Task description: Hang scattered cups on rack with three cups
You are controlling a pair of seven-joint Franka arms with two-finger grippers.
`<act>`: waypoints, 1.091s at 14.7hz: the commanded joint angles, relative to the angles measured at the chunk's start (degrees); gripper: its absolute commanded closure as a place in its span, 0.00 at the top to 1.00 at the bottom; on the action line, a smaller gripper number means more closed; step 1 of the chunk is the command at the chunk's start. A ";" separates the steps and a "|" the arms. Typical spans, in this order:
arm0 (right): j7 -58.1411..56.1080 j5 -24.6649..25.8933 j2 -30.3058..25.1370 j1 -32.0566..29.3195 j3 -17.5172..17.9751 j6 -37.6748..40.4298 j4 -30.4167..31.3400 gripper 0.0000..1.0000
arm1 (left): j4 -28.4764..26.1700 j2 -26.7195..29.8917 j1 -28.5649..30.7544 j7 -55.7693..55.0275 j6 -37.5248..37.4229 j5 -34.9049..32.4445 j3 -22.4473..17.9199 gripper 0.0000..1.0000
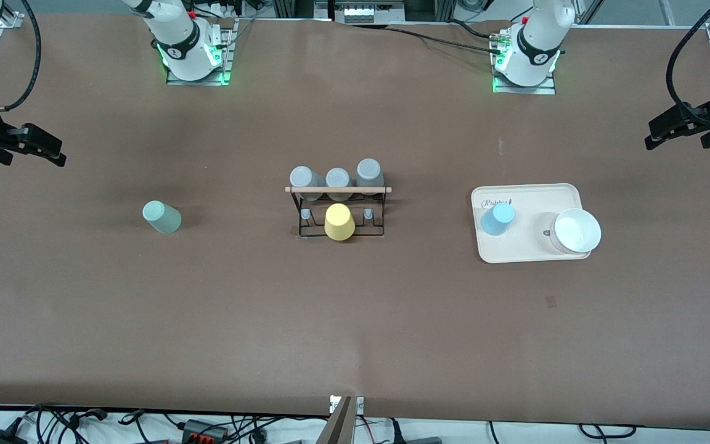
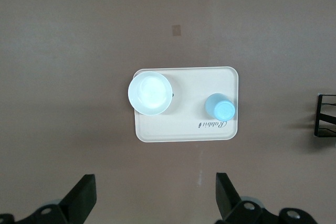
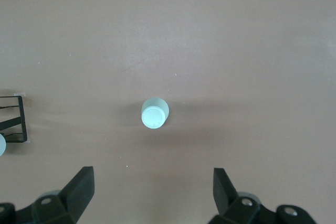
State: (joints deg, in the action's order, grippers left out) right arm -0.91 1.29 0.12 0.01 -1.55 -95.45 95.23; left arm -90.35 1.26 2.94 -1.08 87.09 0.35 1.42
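The pale mint green cup (image 1: pixel 162 216) stands on the table toward the right arm's end; it also shows in the right wrist view (image 3: pixel 155 113). The light blue cup (image 1: pixel 498 219) stands on a cream tray (image 1: pixel 534 253) toward the left arm's end, and shows in the left wrist view (image 2: pixel 220 106). The black wire rack (image 1: pixel 339 209) with a wooden rod stands mid-table and carries three grey cups (image 1: pixel 336 179) and a yellow cup (image 1: pixel 339 222). My right gripper (image 1: pixel 53 151) hangs open and empty, high over the table's end (image 3: pixel 152 177). My left gripper (image 1: pixel 654 135) hangs open and empty, high over its end (image 2: pixel 155 182).
A white bowl (image 1: pixel 576 231) sits on the tray beside the blue cup, also seen in the left wrist view (image 2: pixel 150 93). The rack's edge shows in the left wrist view (image 2: pixel 325 116) and the right wrist view (image 3: pixel 13 119).
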 commanded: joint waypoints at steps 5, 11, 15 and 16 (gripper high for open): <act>-0.85 -0.58 -1.35 -0.19 0.23 0.70 0.13 1.00 | -0.44 -0.20 0.05 1.08 -0.43 0.26 0.16 1.00; -0.59 -0.67 -0.56 -0.10 0.32 0.61 0.13 1.00 | -0.96 -6.61 -0.83 0.46 -1.40 0.88 2.45 1.00; -0.85 -0.50 -0.38 -0.10 0.40 0.18 0.04 1.00 | -3.50 -10.66 -0.74 -2.69 3.33 4.56 3.33 1.00; -0.76 -0.50 -0.29 -0.10 0.40 0.18 0.04 1.00 | -6.12 -10.75 -0.83 -3.75 5.78 4.65 3.59 1.00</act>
State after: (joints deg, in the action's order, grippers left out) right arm -0.91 1.28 -0.13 0.06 -1.45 -95.43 95.40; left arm -93.00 -9.53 1.97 -2.88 89.40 3.43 4.66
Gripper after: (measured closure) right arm 0.000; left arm 0.000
